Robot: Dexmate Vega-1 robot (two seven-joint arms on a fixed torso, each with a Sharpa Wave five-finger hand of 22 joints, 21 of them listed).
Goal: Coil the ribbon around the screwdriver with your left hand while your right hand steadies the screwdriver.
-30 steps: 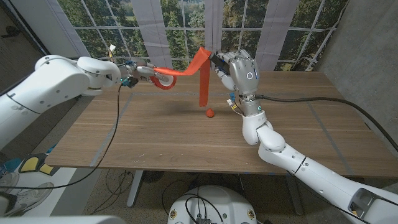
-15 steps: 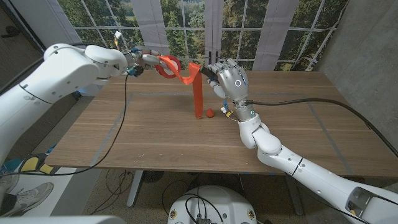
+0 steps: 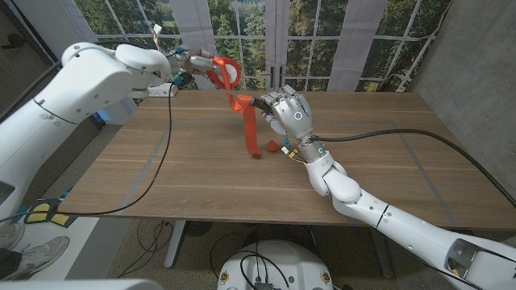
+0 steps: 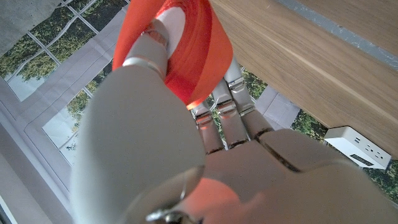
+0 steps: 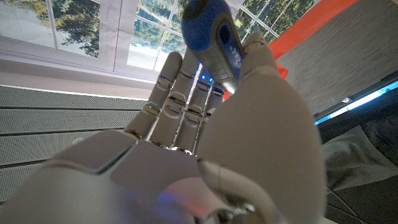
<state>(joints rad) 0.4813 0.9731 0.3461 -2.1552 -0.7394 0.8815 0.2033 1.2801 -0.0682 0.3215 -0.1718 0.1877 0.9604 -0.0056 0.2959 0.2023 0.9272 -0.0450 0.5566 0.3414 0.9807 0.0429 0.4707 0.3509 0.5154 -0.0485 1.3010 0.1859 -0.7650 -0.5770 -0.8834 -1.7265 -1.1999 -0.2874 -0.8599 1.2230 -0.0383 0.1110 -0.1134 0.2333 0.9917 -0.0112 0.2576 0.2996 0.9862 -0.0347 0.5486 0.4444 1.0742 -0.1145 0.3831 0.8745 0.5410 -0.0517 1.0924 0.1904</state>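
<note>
My left hand (image 3: 192, 63): raised above the table's far left part, fingers closed on a roll of orange ribbon (image 3: 234, 90).
My right hand (image 3: 289, 113): above the middle of the table towards its far edge, gripping the screwdriver (image 5: 211, 34).
Ribbon: it runs from my left hand to the screwdriver at my right hand, and a loose tail hangs from there straight down to the table (image 3: 161, 185).
Red lump (image 3: 273, 147): a small round thing on the table just beside the hanging tail; I cannot tell what it is.
Risk, slack: the band between my hands looks twisted, so I judge a turn could bunch or slide off the shaft's free end instead of lying flat.
Risk, grip: if my left hand pulls hard, the screwdriver could tilt or twist in my right hand.
Risk, tail: the free end could catch on the red lump.
Head view adds: both arms, the ribbon's whole path and the tail.
Left wrist view adds: the ribbon roll held between my thumb and fingers (image 4: 230, 112), close up.
Right wrist view adds: the blue handle against my thumb, with the ribbon passing behind.
</note>
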